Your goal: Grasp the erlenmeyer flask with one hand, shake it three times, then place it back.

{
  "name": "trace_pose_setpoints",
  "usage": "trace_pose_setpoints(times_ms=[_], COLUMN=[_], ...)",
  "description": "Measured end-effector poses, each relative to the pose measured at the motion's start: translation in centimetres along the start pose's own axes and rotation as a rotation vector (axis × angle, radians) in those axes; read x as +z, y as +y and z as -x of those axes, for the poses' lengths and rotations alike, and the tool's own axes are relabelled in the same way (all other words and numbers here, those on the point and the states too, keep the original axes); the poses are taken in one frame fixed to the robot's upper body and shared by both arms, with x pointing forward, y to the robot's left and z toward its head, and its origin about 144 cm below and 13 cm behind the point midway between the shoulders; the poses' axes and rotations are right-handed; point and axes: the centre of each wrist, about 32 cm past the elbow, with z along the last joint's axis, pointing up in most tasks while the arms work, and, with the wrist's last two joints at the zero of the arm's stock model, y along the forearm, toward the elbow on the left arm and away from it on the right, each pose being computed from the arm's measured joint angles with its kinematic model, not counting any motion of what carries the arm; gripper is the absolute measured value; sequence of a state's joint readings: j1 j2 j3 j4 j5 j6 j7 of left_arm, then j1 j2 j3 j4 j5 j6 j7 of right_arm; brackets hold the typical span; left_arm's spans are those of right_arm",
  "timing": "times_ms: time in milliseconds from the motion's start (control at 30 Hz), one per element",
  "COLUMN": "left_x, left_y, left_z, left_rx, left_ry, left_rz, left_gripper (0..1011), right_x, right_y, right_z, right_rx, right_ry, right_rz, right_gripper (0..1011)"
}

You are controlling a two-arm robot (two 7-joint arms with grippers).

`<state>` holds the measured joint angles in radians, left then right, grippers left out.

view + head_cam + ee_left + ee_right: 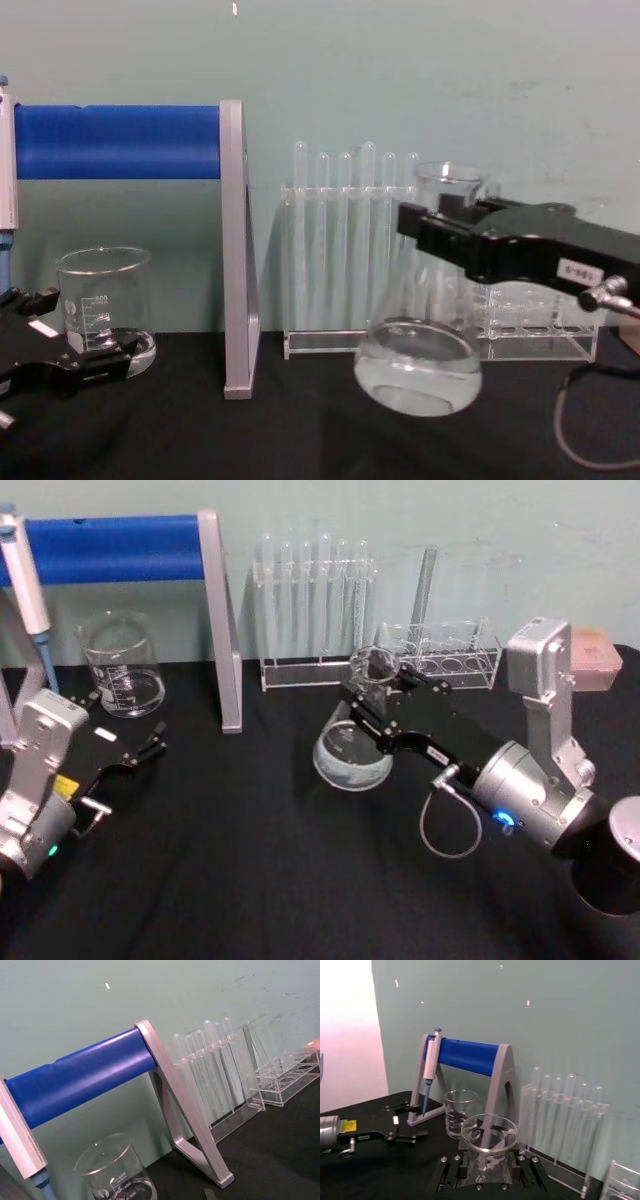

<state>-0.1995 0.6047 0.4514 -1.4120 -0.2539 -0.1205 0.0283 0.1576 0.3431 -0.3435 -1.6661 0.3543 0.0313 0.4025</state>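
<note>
Right, the right gripper [380, 695] is clamped around the neck of the erlenmeyer flask [418, 375], just below the flared rim, one black finger on either side of the glass. The flask is up off the black table [250, 880] and tilted, its wide round base swung down and to the left while the neck leans up to the right into the jaws. It hangs near the middle of the scene, in front of the clear rack of test tubes [350, 220] that stands at the far edge against the wall. From the right wrist view you look at a slant into the open mouth, with the fingers hugging the neck on both sides.

Over on the left, the left gripper [410, 1122] sits low by the near-left edge of the table, fingers spread and holding nothing. Just beyond it stands a glass beaker [103, 300] with printed markings, upright on the table. Behind that is the grey stand with the blue bar [120, 142], a pipette [431, 1060] hanging at its left end. A second clear rack [450, 655] sits at the far right, beyond the arm, well apart from the flask's base.
</note>
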Motion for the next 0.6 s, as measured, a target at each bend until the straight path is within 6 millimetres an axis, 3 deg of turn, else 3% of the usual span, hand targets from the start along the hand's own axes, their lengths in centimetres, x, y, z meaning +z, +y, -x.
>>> trace_pose_setpoints(times_ms=[600], left_x=[0.0], left_y=[0.0], left_z=[0.0], left_rx=[0.000], left_ry=[0.000], left_rz=[0.000], left_gripper=[1001], right_x=[-0.6], right_y=[1.1], right_z=[-1.1], right_rx=[0.057], right_ry=[-0.023], right_rz=[0.014], right_gripper=[449])
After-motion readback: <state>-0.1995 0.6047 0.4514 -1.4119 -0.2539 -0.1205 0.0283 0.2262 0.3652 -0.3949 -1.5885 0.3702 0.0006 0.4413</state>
